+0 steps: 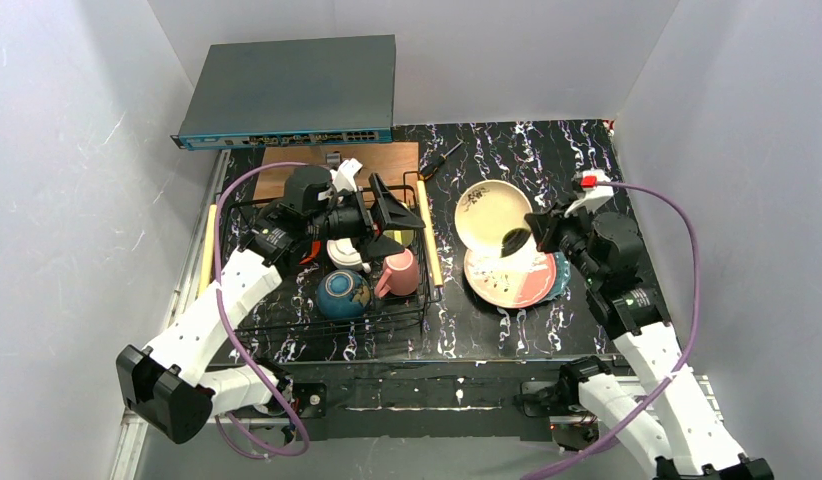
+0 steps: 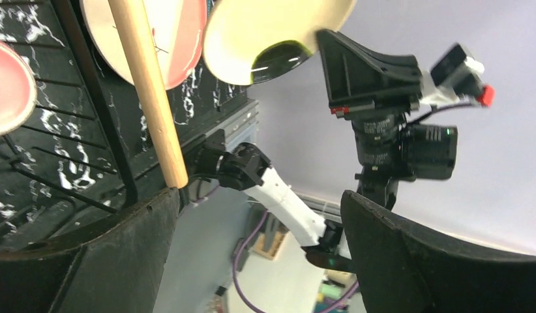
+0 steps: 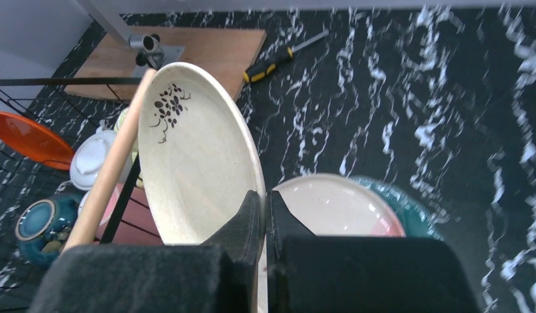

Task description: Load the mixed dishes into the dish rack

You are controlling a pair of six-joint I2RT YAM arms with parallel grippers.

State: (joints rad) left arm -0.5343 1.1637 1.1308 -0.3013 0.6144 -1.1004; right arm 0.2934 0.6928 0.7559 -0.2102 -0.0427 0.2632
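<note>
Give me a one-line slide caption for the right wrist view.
Right jaws pinch the rim of the tilted cream plate, beside the dish rack.

The left arm (image 1: 242, 280) and right arm (image 1: 652, 352) share white shells, black joints and looping purple cables (image 1: 698, 280).

Left gripper (image 1: 399, 228) over back of dish rack (image 1: 287, 322)

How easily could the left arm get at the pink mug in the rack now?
Probably easily: the left fingers are open just above the rack, and the pink mug sits close beside them with nothing over it.
</note>
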